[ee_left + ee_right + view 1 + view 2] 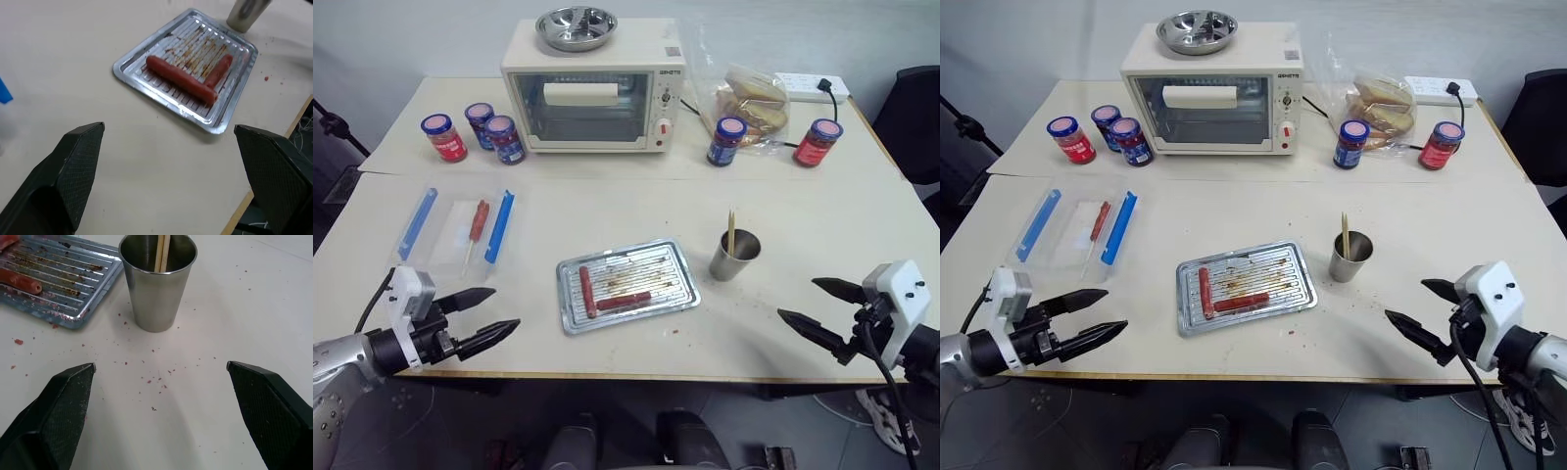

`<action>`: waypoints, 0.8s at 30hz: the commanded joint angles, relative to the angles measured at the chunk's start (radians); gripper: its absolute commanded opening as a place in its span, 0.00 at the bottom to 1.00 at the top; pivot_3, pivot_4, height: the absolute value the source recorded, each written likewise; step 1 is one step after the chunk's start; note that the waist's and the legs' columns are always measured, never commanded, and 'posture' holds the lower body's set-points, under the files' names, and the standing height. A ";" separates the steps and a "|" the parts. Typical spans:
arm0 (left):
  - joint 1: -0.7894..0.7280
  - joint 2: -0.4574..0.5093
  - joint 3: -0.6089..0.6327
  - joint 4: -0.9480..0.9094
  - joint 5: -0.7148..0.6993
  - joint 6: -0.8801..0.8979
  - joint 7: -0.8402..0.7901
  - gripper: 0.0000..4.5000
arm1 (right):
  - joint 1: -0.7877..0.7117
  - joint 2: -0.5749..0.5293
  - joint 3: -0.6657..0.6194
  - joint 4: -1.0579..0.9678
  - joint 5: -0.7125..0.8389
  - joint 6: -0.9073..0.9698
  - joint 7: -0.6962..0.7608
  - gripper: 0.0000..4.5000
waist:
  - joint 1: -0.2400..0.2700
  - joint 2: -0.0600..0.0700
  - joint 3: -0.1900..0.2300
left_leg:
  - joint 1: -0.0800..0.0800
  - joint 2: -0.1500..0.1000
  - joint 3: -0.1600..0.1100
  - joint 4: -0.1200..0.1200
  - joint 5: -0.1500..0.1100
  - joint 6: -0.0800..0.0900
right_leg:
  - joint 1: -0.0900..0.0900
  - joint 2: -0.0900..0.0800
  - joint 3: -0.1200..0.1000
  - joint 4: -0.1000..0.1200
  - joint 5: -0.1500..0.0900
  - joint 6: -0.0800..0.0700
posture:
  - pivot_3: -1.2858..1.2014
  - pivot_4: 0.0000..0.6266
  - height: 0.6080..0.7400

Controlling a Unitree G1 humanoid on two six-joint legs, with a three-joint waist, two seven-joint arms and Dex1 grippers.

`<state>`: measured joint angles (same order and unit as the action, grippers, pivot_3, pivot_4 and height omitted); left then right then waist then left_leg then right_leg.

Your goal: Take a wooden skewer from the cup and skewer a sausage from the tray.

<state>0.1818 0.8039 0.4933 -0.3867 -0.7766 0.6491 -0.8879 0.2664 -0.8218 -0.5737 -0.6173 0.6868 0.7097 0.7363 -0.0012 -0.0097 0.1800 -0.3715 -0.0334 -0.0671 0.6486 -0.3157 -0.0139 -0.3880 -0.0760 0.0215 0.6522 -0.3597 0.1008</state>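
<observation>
A: Grippers first?
B: Left gripper point(487, 316) hovers at the near left edge of the table point(783, 211), fingers spread wide, nothing between them. Right gripper point(813, 305) at the near right edge, also wide open and empty. Both point inward toward the middle.

A: Tray?
B: The tray point(677, 260) lies flat near the middle of the near half of the table, grease-stained, slightly skewed. Two sausages on it. The sausage point(625, 301), the darker one, lies along the tray's near side; the brighter orange-red sausage point(586, 291) lies along its left side, and their ends meet at the near left corner.

A: Cup and skewer?
B: The cup point(735, 256) stands upright just right of the tray, apart from it, in front of the right gripper. The wooden skewer point(731, 230) stands upright in it, sticking up above the rim. In the right wrist view more than one stick shows inside; can't tell how many.

A: Rest, quick.
B: Clear plastic box point(460, 227) with blue clips, on the left, with a red sausage on a stick inside. Toaster oven point(595, 90) at the far middle, with a metal bowl point(576, 27) on top. Three jars point(474, 130) to the left of the oven, two more point(771, 140) to the right, with a bag of bread point(756, 98) between those two. Power strip point(813, 86) in the far right corner.
</observation>
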 commanded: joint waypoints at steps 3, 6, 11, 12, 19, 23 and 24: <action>-0.185 0.021 -0.071 -0.012 -0.131 0.097 -0.013 1.00 | -0.137 0.006 -0.005 -0.083 0.142 0.085 -0.115 1.00 | -0.001 0.000 0.000 | 0.000 0.000 0.000 0.000 0.001 -0.002 | 0.000 0.000 0.000 0.001 0.000 0.000 | 0.52 0.24 1.00; -0.304 0.023 -0.141 0.014 -0.141 0.122 -0.039 1.00 | -0.230 0.001 0.041 -0.097 0.190 0.125 -0.175 1.00 | -0.001 0.000 0.000 | 0.000 0.000 0.000 0.001 0.001 -0.003 | 0.000 0.000 0.000 0.001 0.000 0.000 | 0.52 0.24 1.00; -0.483 0.013 -0.246 0.041 -0.152 0.161 -0.082 1.00 | -0.386 0.016 0.152 -0.098 0.245 0.196 -0.293 1.00 | -0.004 0.000 0.000 | -0.002 0.000 0.000 0.001 0.002 -0.003 | -0.003 0.001 0.000 0.002 0.000 0.000 | 0.52 0.24 1.00; -0.515 0.007 -0.272 0.044 -0.145 0.160 -0.093 1.00 | -0.419 0.026 0.189 -0.093 0.237 0.206 -0.317 1.00 | -0.004 0.000 0.000 | -0.002 0.000 0.000 0.001 0.002 -0.003 | -0.003 0.001 0.000 0.002 0.000 0.000 | 0.52 0.24 1.00; -0.677 -0.047 -0.404 0.086 -0.094 0.141 -0.130 1.00 | -0.556 0.111 0.375 -0.030 0.145 0.230 -0.442 0.63 | -0.003 0.000 0.000 | -0.003 -0.001 0.000 0.002 0.002 -0.003 | -0.004 0.001 0.000 0.003 0.000 0.000 | 0.52 0.24 1.00; -0.712 -0.074 -0.439 0.098 -0.068 0.131 -0.132 1.00 | -0.583 0.129 0.438 0.029 0.029 0.209 -0.495 0.63 | -0.003 0.000 0.000 | -0.004 -0.001 0.000 0.002 0.002 -0.003 | -0.005 0.001 0.000 0.004 0.000 0.000 | 0.52 0.24 1.00; -0.715 -0.078 -0.442 0.099 -0.065 0.130 -0.132 1.00 | -0.585 0.133 0.440 0.033 0.018 0.208 -0.499 0.63 | -0.003 0.000 0.000 | -0.004 -0.001 0.000 0.002 0.002 -0.004 | -0.005 0.001 0.000 0.004 0.000 0.000 | 0.52 0.24 1.00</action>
<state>-0.5163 0.7232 0.0511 -0.2843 -0.8519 0.7949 -1.0099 -0.3052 -0.6957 -0.1245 -0.5790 0.7416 0.9393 0.2548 -0.0042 -0.0098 0.1800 -0.3753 -0.0347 -0.0671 0.6509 -0.3136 -0.0174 -0.3929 -0.0753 0.0213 0.6563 -0.3596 0.1011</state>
